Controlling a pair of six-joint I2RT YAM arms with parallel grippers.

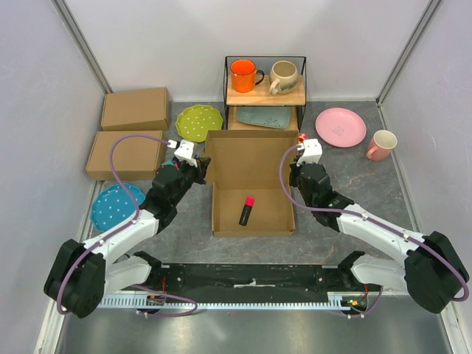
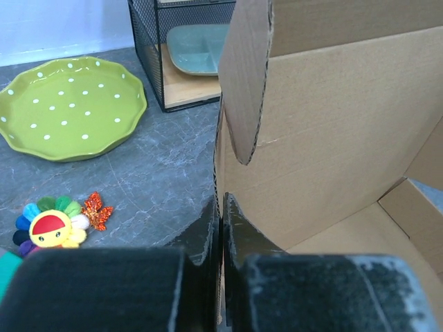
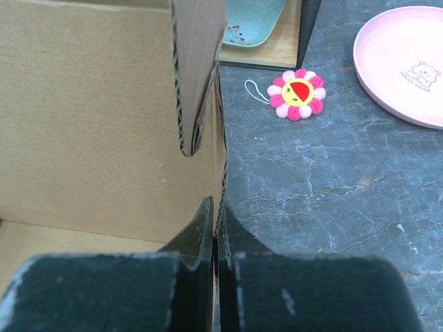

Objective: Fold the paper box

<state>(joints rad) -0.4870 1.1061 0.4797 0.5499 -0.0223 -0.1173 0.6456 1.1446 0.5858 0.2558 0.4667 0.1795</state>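
Observation:
The paper box (image 1: pixel 251 158) stands in the middle of the table as a shallow brown tray, its lid raised at the back. A black stick with a pink cap (image 1: pixel 246 210) lies inside it. My left gripper (image 1: pixel 200 171) is shut on the lid's left side edge (image 2: pixel 219 173), one finger on each face. On the other side, my right gripper (image 1: pixel 293 174) is shut on the lid's right side edge (image 3: pixel 220 166) in the same way. Rounded ear flaps (image 2: pixel 243 76) (image 3: pixel 197 62) hang from the lid just beyond each grip.
Two closed brown boxes (image 1: pixel 135 108) (image 1: pixel 126 154) lie at the back left. Nearby are a green plate (image 1: pixel 199 122), a blue plate (image 1: pixel 112 206), a wire shelf (image 1: pixel 265 92) with mugs, a pink plate (image 1: pixel 340 127), a pink mug (image 1: pixel 381 144) and flower charms (image 2: pixel 52 225) (image 3: pixel 298 93).

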